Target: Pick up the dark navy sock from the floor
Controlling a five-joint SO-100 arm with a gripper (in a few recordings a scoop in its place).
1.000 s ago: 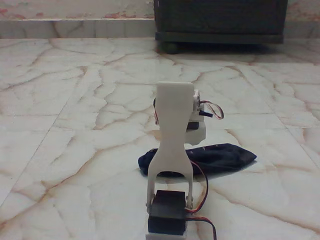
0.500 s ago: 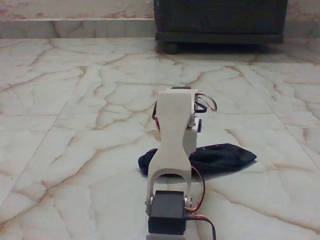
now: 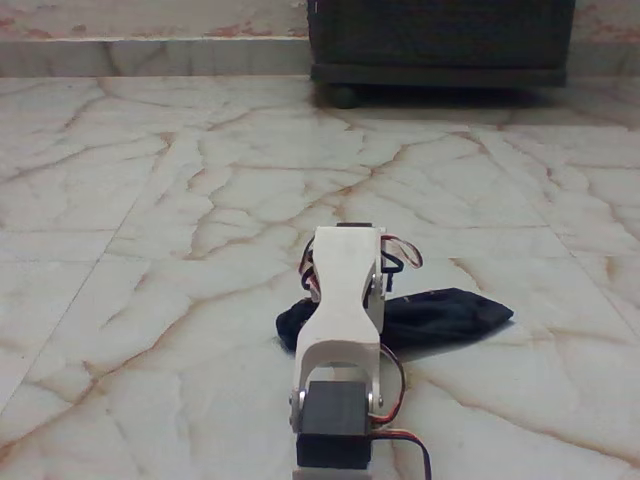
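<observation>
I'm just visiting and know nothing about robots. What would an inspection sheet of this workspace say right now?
Surface: glossy marble floor, cream with reddish-brown veins.
Job's things: dark navy sock lying limp on the floor, partly hidden behind the arm.
Clutter: nothing seen.
Grippers: hidden behind the white arm; open or shut cannot be told.
Cables: red and black wires looping beside the arm.
Surroundings: dark cabinet at the back, against a wall.
</observation>
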